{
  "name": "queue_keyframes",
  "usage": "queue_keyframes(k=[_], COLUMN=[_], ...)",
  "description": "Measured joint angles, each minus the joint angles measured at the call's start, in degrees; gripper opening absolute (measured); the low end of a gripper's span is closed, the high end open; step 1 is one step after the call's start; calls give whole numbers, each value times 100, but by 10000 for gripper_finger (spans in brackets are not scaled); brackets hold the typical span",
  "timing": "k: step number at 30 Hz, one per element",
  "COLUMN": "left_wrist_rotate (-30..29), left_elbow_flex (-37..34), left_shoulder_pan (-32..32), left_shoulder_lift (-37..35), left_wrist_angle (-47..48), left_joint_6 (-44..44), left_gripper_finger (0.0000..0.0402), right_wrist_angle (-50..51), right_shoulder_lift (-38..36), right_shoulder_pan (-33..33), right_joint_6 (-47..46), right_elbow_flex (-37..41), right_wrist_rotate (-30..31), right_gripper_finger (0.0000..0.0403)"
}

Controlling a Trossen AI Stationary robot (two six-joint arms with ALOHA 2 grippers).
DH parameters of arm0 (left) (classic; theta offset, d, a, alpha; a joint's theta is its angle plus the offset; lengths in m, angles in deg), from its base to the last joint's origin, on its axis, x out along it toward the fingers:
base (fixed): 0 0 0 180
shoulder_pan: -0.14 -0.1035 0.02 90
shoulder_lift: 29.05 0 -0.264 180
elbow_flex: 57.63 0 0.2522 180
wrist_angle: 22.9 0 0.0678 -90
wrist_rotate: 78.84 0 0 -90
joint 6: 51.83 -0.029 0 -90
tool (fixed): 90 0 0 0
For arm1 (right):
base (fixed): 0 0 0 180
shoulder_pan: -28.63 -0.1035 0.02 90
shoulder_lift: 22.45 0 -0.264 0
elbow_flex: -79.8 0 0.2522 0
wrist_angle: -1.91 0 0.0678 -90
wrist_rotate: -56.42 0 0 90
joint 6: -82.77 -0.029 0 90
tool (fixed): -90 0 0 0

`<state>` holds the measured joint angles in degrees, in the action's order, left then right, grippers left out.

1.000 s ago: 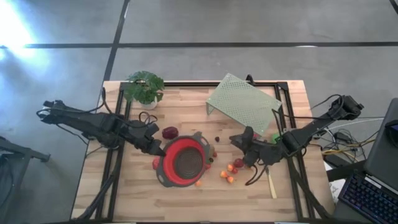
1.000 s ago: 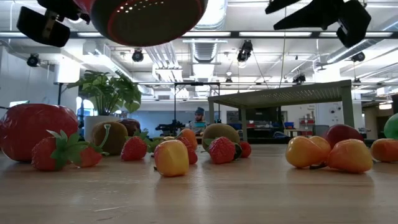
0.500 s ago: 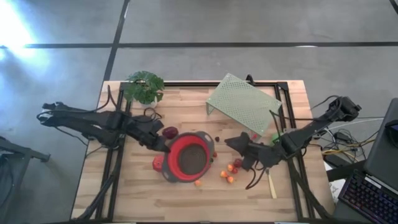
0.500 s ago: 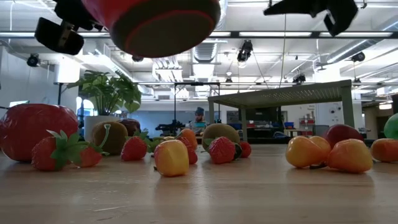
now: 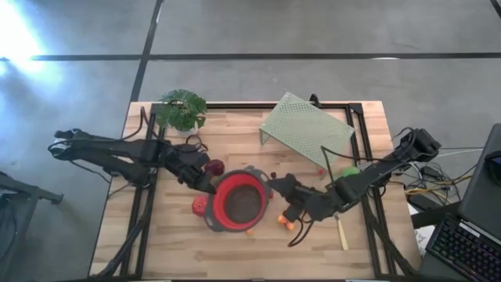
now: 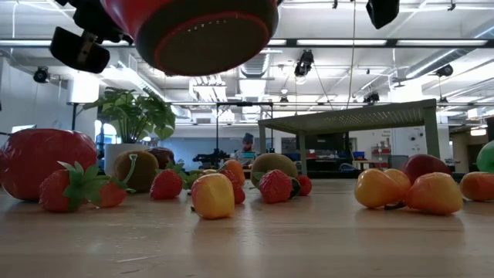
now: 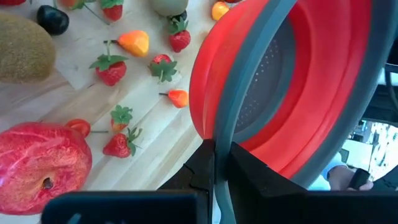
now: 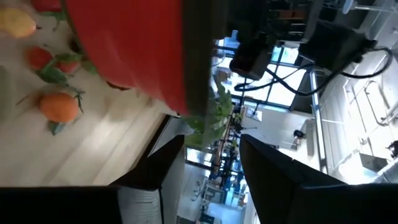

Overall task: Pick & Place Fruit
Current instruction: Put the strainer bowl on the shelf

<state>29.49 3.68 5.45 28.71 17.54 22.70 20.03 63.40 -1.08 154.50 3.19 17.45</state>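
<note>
The colander (image 5: 239,205) was red with a grey rim and perforated grey centre. Fruit (image 6: 212,196) showed red, orange, yellow and brown on the pale wood surface (image 5: 235,145). The rack (image 5: 307,130) was pale green, dotted.

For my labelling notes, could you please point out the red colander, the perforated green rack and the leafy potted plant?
Red colander (image 5: 238,205), high view, inner bowl.
Perforated green rack (image 5: 307,127), high view, top surface.
Leafy potted plant (image 5: 182,109), high view, foliage.
</note>
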Motion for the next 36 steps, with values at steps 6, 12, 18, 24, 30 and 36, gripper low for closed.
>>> queue_keyframes(k=[6, 12, 18, 24, 30, 36], left_wrist_rotate=[52, 78, 85, 129, 261, 399], left_elbow_flex=[-2, 0, 0, 0, 0, 0], left_shoulder_pan=[-87, -161, -172, -174, -176, -176], left_shoulder_lift=[-39, -38, -38, -39, -38, -38], left_wrist_angle=[-15, -9, 0, -5, -5, -13], left_joint_6=[-82, -165, -185, -307, -348, -220], left_gripper_finger=[30, 30, 38, 56, 57, 74], right_wrist_angle=[-17, -38, -50, -70, -60, -23], right_shoulder_lift=[165, 174, 174, 165, 165, 134], right_shoulder_pan=[-2, 11, 15, 20, 26, 24], right_joint_6=[-146, -398, -533, -537, -535, -535], right_elbow_flex=[-75, -64, -62, -62, -57, -53], right_wrist_rotate=[-17, -28, -30, 13, 13, 127], right_gripper_finger=[129, 97, 32, 10, 9, 8])
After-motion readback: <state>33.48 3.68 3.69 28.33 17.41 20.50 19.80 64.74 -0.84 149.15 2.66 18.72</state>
